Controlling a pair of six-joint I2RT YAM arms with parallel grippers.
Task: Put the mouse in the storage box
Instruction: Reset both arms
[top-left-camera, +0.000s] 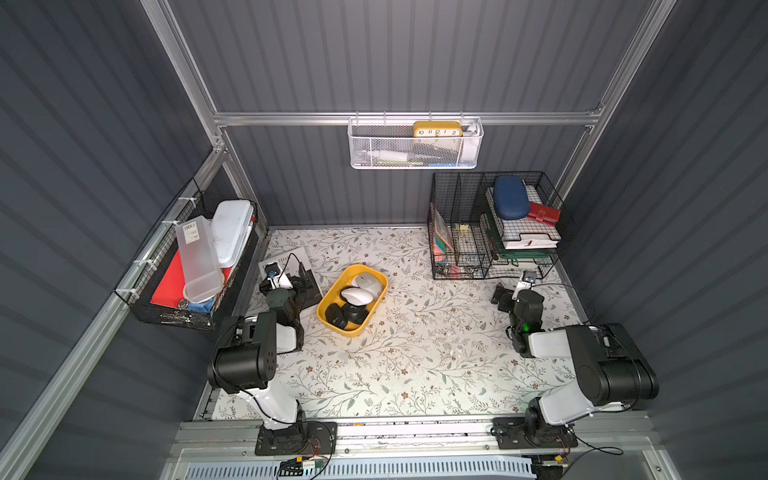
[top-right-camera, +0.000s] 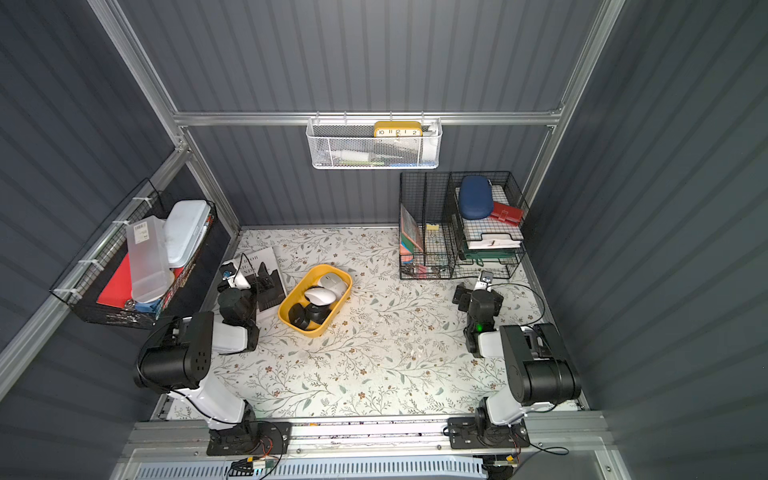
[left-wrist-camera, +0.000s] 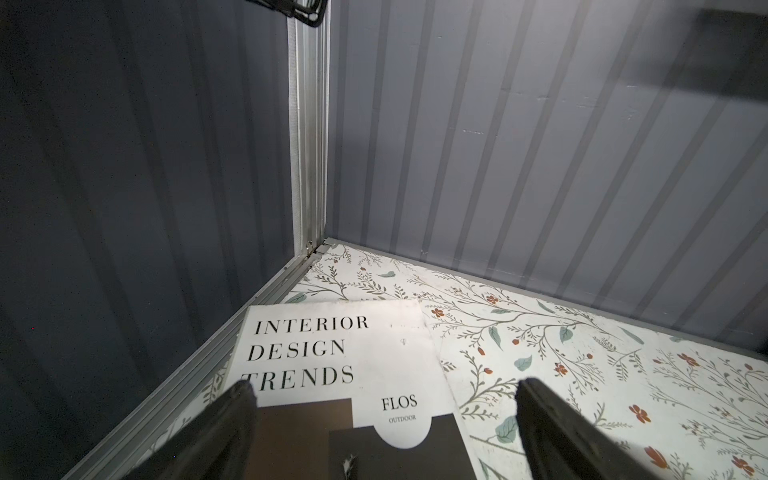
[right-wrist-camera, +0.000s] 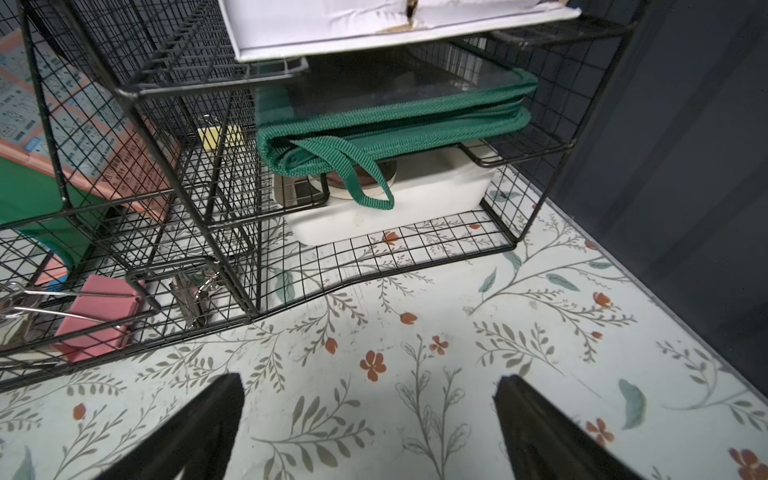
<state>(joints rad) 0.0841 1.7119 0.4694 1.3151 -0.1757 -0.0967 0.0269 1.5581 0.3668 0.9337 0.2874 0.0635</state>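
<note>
Over magazine (left-wrist-camera: 345, 365): left gripper (left-wrist-camera: 384, 384) raised, released, empty | by wire rack (right-wrist-camera: 137, 92): right gripper (right-wrist-camera: 369, 377) low, released, empty

**Storage box** (top-left-camera: 351, 330): yellow plastic, smooth, faint sheen.
**White mouse** (top-left-camera: 356, 296): glossy plastic shell.
**Black mouse** (top-left-camera: 336, 316): matt plastic.
**Tabletop** (top-left-camera: 415, 353): smooth floral-printed covering, lightly scuffed.
**Magazine** (left-wrist-camera: 386, 353): paper, matt cover.
**Wire rack** (top-left-camera: 455, 208): thin black-coated metal wire.
**Green pouch** (right-wrist-camera: 415, 124): woven cloth edging and strap, clear glossy plastic panel.
**Binder clip** (right-wrist-camera: 97, 316): pink painted body, shiny metal wire handles.
**Frame rail** (top-left-camera: 291, 118): bare brushed aluminium.
**My fingers** (left-wrist-camera: 224, 428): black, matt, plastic by the look.
</note>
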